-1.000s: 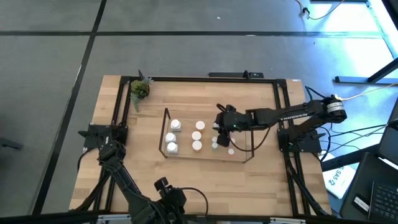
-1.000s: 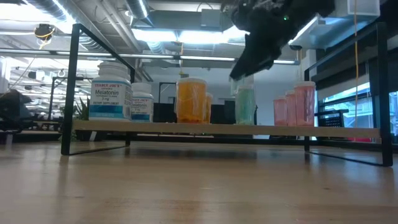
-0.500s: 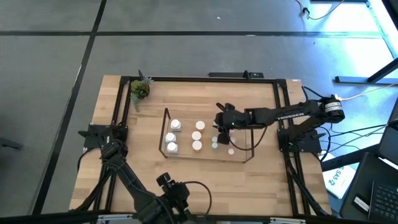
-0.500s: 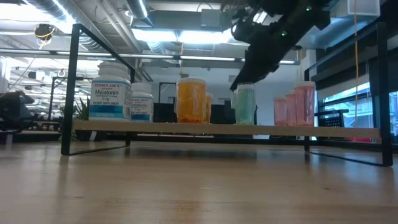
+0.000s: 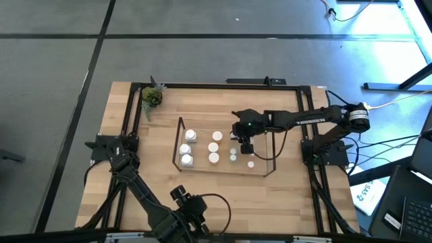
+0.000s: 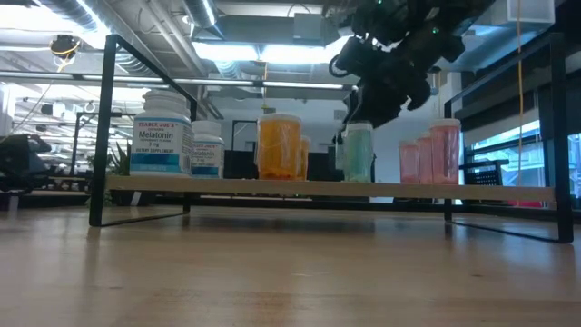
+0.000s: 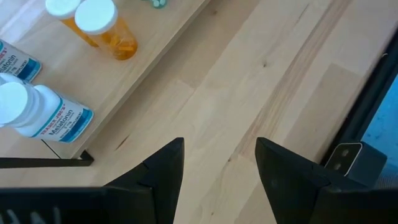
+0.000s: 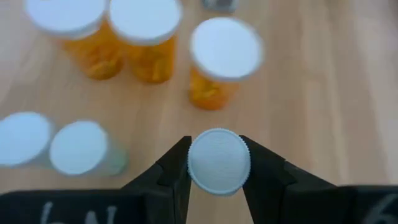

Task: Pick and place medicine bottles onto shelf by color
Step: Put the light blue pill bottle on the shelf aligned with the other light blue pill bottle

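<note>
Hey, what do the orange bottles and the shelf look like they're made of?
The orange bottles look like see-through tinted plastic: light glows through them, and their white caps look matte. The shelf seems to be a pale wood board with visible grain on a thin black frame, probably metal.

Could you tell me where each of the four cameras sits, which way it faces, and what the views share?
High view: overhead, straight down on the wooden table; both dark arms show.
Low view: table height, level across at the black wire shelf; the right arm shows.
Left wrist view: past the open left gripper at white melatonin bottles.
Right wrist view: down past the right gripper, shut on a white-capped bottle.
Shared: orange bottles.
</note>
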{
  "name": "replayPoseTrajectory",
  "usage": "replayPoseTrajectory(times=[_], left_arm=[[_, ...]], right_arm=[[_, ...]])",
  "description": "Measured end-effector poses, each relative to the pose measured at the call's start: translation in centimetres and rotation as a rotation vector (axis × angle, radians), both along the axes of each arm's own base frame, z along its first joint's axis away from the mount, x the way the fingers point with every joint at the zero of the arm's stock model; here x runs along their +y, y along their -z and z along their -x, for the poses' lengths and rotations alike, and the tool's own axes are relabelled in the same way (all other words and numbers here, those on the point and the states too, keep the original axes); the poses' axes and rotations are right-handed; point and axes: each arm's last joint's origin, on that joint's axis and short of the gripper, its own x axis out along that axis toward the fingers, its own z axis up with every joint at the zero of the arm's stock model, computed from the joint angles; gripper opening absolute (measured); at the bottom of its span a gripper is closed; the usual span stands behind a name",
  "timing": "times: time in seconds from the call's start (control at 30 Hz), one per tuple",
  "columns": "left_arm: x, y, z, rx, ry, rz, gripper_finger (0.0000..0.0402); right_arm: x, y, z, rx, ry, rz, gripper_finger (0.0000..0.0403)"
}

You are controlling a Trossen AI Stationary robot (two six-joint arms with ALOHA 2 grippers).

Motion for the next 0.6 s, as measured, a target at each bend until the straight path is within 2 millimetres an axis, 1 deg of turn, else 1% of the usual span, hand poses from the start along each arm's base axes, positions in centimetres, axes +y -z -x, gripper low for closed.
replayPoseTrajectory(times=[0.13,0.3,0.6], left_arm=[[0.04,0.00,-0.03,-0.001,-0.003,0.002,0.0192],[0.02,0.00,-0.02,-0.002,-0.006,0.004,0.0192],[0.02,0.00,-0.03,-0.003,-0.006,0.004,0.0192]], right_arm=[[0.04,0.77,-0.29,0.022,-0.040,0.006,0.0120],[0.01,0.92,-0.37,0.017,-0.079,-0.039,0.0120],[-0.57,1.00,-0.20,0.031,-0.059,-0.043,0.0120]])
